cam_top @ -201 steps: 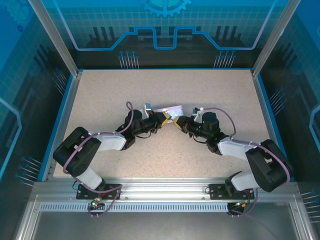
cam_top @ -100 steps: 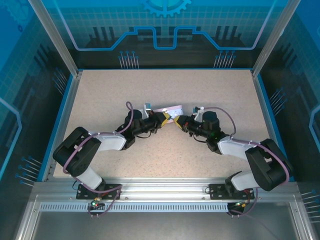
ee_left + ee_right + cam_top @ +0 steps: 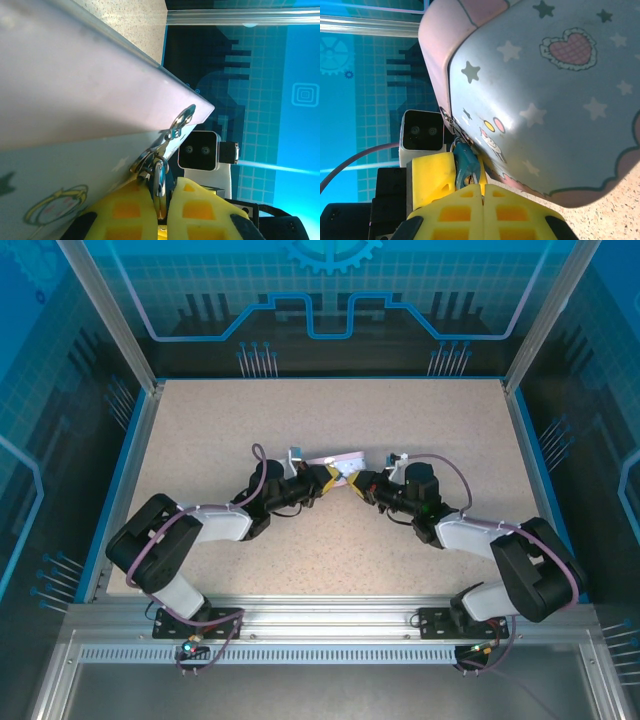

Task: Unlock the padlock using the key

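My left gripper (image 3: 161,195) is clamped on the tiny blue padlock (image 3: 464,167). The padlock's thin metal shackle (image 3: 159,177) sits between my yellow pads, at the metal clasp (image 3: 181,120) of the pale lavender cartoon-printed rectangular tin (image 3: 560,100). My right gripper (image 3: 482,194) has its fingers pressed together, just below the padlock.
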Motion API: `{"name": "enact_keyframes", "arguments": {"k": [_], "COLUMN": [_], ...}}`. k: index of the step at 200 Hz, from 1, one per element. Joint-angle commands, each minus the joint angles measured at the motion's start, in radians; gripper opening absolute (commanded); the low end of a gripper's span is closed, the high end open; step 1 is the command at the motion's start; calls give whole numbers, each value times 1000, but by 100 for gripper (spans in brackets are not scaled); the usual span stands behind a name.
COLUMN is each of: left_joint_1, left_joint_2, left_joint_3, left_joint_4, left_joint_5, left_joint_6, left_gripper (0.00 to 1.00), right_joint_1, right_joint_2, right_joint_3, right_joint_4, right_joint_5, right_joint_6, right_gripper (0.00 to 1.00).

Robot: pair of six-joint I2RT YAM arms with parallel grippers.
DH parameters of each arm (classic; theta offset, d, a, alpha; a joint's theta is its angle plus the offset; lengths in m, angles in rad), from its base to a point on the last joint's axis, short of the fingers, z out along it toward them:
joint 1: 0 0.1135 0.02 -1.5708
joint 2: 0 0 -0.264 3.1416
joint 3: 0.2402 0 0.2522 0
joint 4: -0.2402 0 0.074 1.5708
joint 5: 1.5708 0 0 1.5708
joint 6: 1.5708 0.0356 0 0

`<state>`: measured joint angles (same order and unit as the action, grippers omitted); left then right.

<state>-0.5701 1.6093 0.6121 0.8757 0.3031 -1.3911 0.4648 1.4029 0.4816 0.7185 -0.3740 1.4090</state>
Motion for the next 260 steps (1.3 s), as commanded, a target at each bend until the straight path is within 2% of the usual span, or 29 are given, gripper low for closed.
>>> {"name": "enact_keyframes", "arguments": {"k": [1,111,192,260], "left_joint_1": [-1,-16,-39,-40], "left_joint_2": [2,15,38,7], "left_joint_3": [7,6,14,11], "left_joint_4": [103,130,156,136], "left_joint_5": [-10,-29,-33,-19], "left_joint_6": [-19,-39,-67,-67], "left_gripper": [0,0,0,0], "right_joint_1": [12,28,54,-13], "right_joint_2": [3,30,109,199], "right_joint_3": [20,22,29,58], "right_joint_4": [23,75,161,196], "right_joint_5": [0,32,64,-40], "right_joint_6": [-19,2,21,-81], "right_gripper": [0,0,0,0]}}
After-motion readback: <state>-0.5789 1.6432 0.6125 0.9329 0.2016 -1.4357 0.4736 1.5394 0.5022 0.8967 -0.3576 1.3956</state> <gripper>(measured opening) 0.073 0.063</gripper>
